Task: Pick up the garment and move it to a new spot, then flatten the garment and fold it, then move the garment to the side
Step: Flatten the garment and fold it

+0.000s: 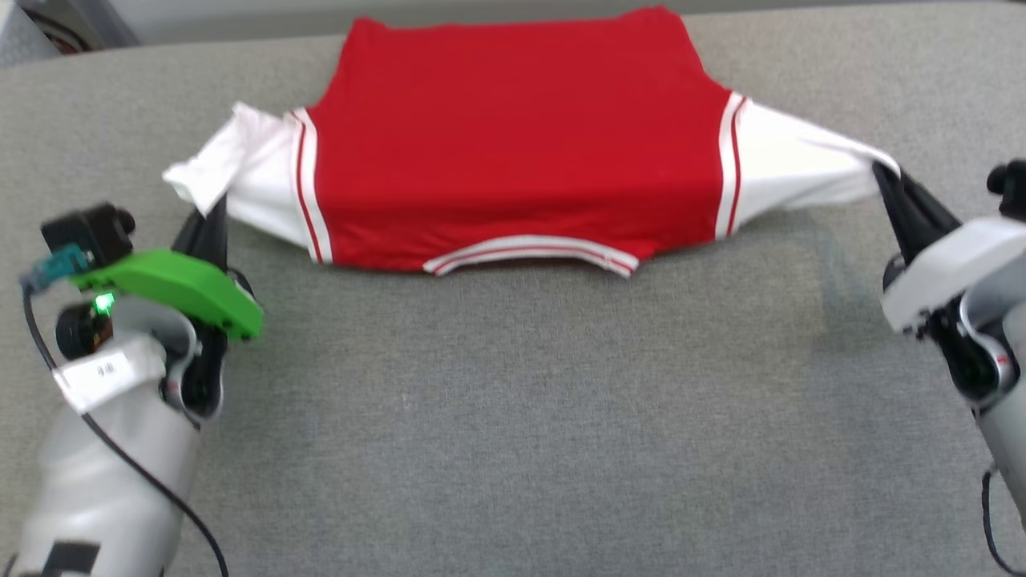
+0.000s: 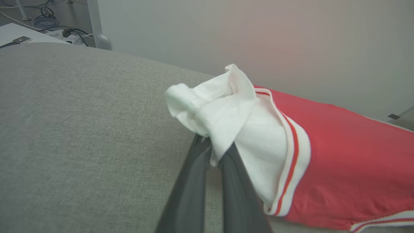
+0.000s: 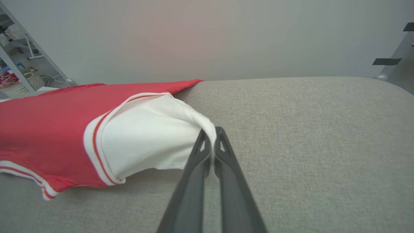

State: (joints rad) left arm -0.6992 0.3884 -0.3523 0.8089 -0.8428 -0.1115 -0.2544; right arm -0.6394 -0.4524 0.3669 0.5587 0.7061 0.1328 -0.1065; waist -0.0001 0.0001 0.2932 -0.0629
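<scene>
Left claw and right claw clamp white sleeves of red striped-trim jersey garment, taut; bunched left pinch may slip.

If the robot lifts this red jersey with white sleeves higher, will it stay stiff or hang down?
Probably floppy: the red jersey with white sleeves droops between its pinched sleeve tips. Likely light: thin cloth bunches where it is gripped.
</scene>
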